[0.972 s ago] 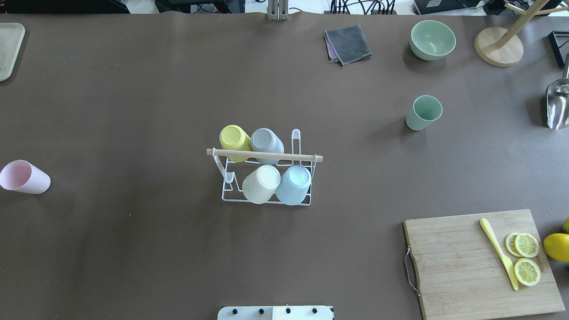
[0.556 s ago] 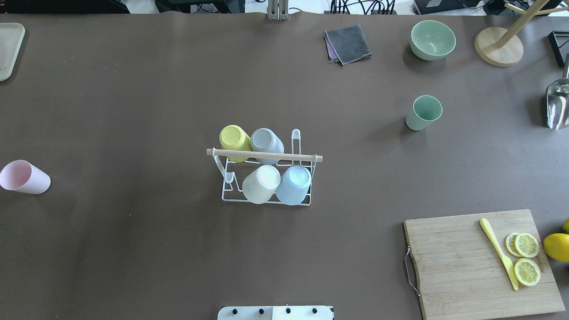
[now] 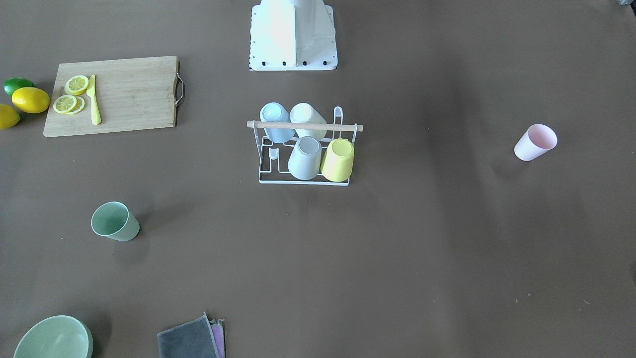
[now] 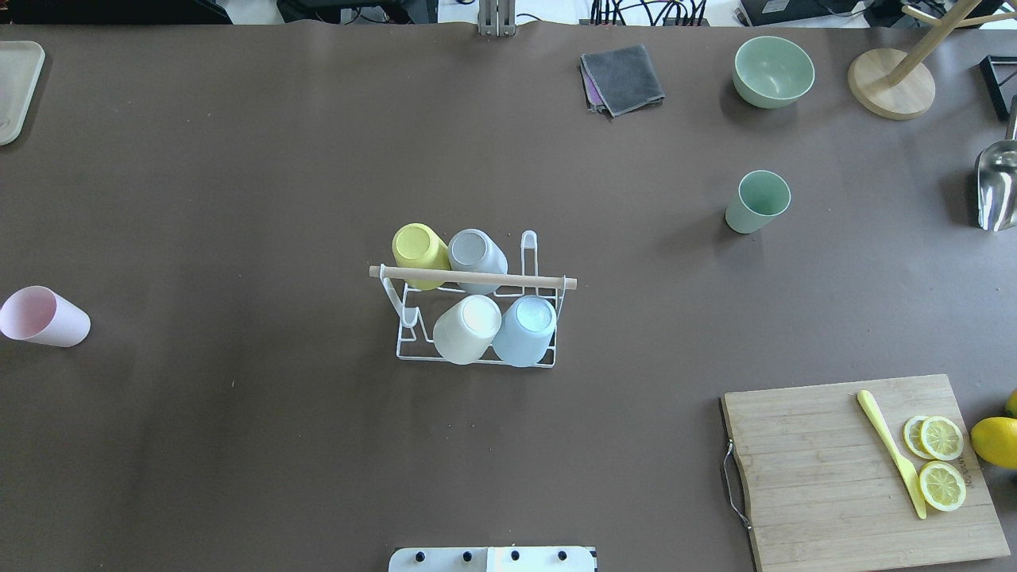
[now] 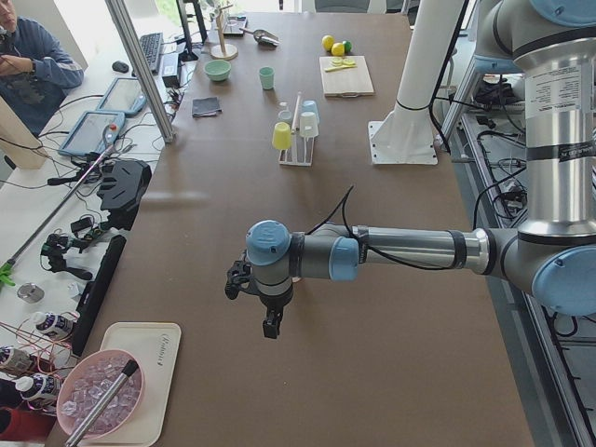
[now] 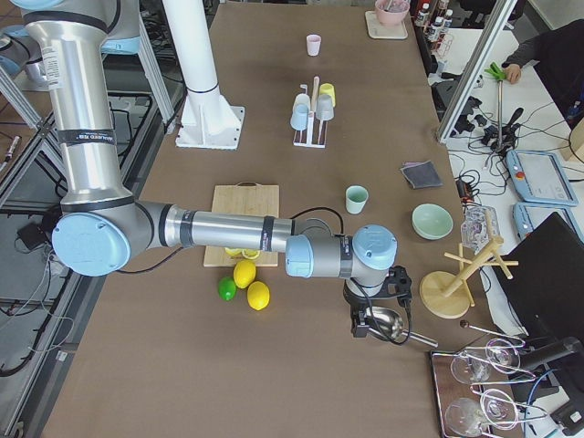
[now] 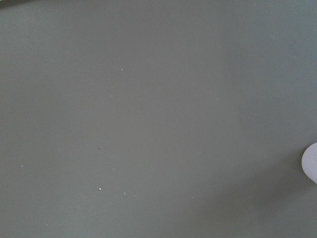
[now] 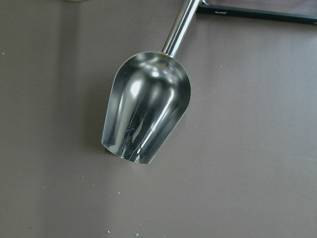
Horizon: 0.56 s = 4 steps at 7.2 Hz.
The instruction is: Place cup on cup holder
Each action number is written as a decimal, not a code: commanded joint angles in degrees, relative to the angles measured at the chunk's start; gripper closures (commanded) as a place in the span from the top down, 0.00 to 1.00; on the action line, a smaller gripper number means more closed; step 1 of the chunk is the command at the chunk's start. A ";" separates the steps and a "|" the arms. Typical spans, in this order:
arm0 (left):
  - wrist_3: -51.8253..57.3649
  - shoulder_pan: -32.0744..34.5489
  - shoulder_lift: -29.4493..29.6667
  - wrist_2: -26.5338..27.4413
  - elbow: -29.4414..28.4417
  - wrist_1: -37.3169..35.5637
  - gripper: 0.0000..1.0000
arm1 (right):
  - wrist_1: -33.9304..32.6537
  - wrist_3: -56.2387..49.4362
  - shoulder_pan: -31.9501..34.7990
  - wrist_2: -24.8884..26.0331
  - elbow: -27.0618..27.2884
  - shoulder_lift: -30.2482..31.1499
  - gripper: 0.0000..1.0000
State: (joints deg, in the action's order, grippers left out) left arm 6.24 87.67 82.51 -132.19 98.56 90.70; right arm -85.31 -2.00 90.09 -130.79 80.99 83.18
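Evidently pre-grasp, the cup holder (image 4: 477,278) stands mid-table with two prongs free, the pink cup (image 4: 44,316) well apart on the robot's left; whether the left gripper (image 5: 270,326) or right gripper (image 6: 360,327) is clenched I cannot tell, so reaching that cup probably comes next.

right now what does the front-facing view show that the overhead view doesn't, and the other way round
Only the front-facing view shows the green lime beside the lemons. Only the overhead view shows the metal scoop, the wooden stand and the pale tray. Both show the cup holder with four upturned cups, the pink cup, the green cup, the green bowl, the grey cloth and the cutting board.
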 commanded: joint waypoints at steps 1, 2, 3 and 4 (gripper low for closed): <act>0.00 -0.05 -0.07 0.00 -0.04 0.00 0.99 | -0.04 -0.02 0.00 -0.08 0.13 0.05 1.00; -0.09 0.04 -0.15 0.00 -0.12 0.00 0.99 | 0.14 -0.02 0.00 -0.08 -0.13 0.05 1.00; -0.18 0.04 -0.68 -0.09 -0.12 0.17 0.99 | 0.23 -0.02 0.00 -0.08 -0.13 0.05 1.00; -0.18 0.04 -0.51 -0.09 0.22 0.26 0.99 | 0.32 -0.02 0.00 -0.08 -0.05 0.14 1.00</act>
State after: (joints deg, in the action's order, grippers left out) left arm 6.11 87.70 82.05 -132.24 98.53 90.84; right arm -85.11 -2.02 90.09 -130.87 80.92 83.26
